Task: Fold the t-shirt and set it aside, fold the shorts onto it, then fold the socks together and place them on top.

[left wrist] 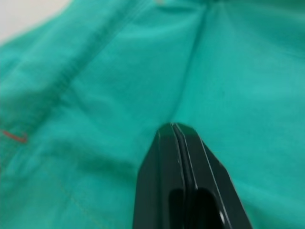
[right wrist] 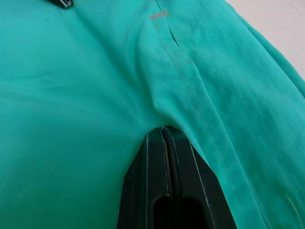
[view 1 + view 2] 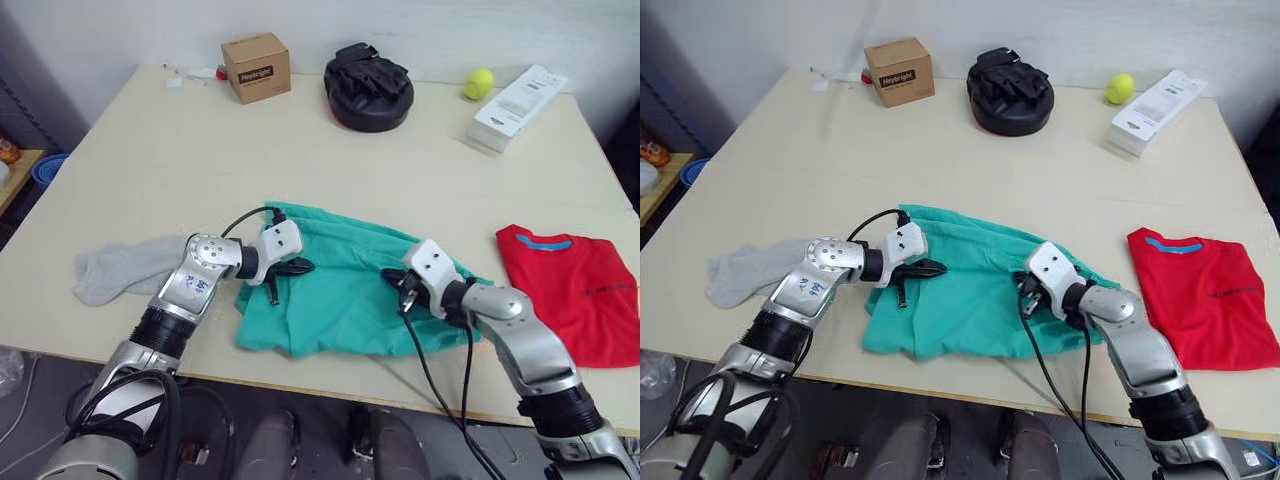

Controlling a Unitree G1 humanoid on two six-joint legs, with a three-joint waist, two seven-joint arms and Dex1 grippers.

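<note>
My left gripper (image 3: 285,268) and right gripper (image 3: 398,283) press on the teal-green shorts (image 3: 340,290) at the table's (image 3: 300,160) near edge, fingers pinched together, probably flattening a fold; whether cloth is nipped between them is hidden. The red t-shirt (image 3: 575,290) lies folded aside right, the grey socks (image 3: 120,268) left, half behind my arm.

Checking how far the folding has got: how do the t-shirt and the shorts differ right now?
The t-shirt is red, lying in a neat flat shape at the table's right edge, with no gripper on it. The shorts are teal-green, rumpled near the front edge, with the left gripper and right gripper on them. Both lie on the table.
</note>
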